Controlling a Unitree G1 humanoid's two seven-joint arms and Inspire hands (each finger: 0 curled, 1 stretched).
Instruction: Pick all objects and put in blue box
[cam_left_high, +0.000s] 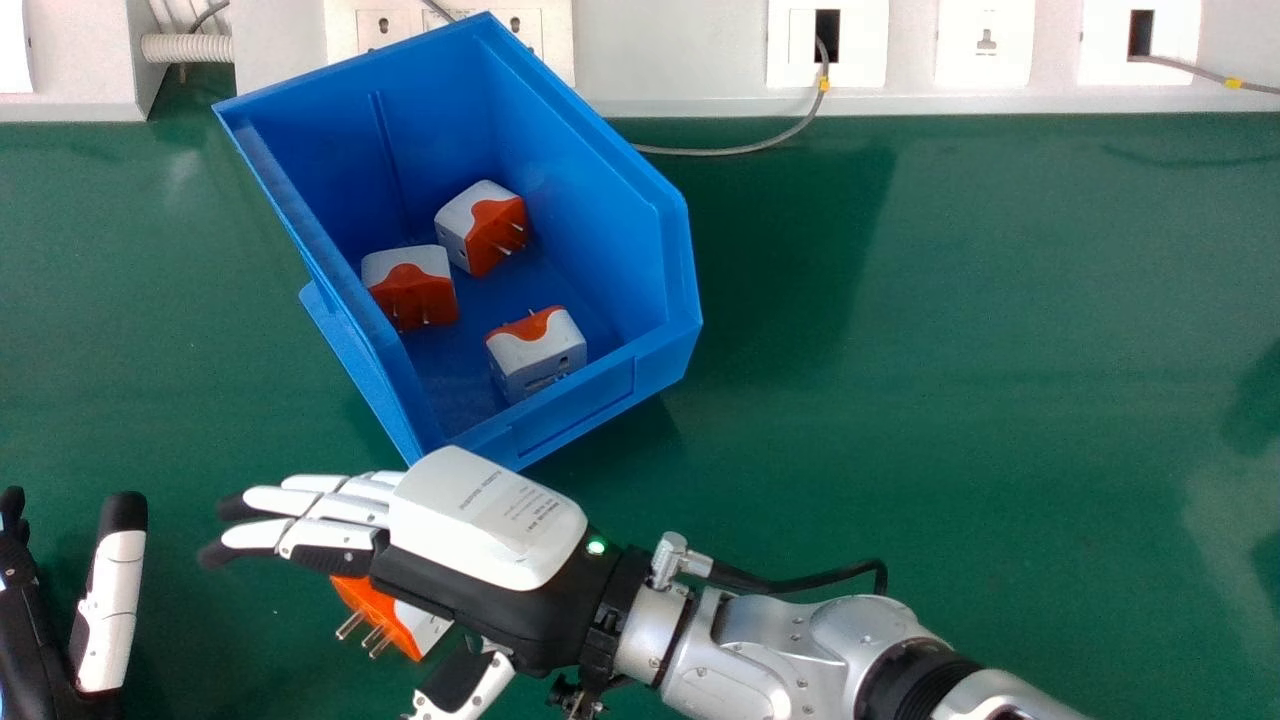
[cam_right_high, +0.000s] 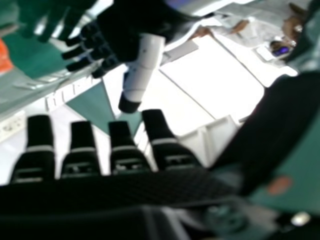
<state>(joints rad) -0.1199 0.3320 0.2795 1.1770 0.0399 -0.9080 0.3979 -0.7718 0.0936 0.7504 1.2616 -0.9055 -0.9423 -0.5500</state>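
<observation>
1. See the right hand (cam_left_high: 490, 530) over the worktop (cam_left_high: 1000, 400), fingers straight and thumb well away from them: wide, gripping nothing.
2. Find the loose adapter (cam_left_high: 380, 610) partly under that hand, between palm and thumb; cannot tell if touching.
3. Beyond the right hand, see the blue box (cam_left_high: 570, 430).
4. Inside it, count three adapters: one nearest the hand (cam_left_high: 535, 350), two farther off (cam_left_high: 410, 290) (cam_left_high: 485, 230).
5. Off the right hand's fingertips, spot the left hand (cam_left_high: 112, 610), also wide, thumb straight.
6. Behind the box, note the sockets (cam_left_high: 985, 45).
</observation>
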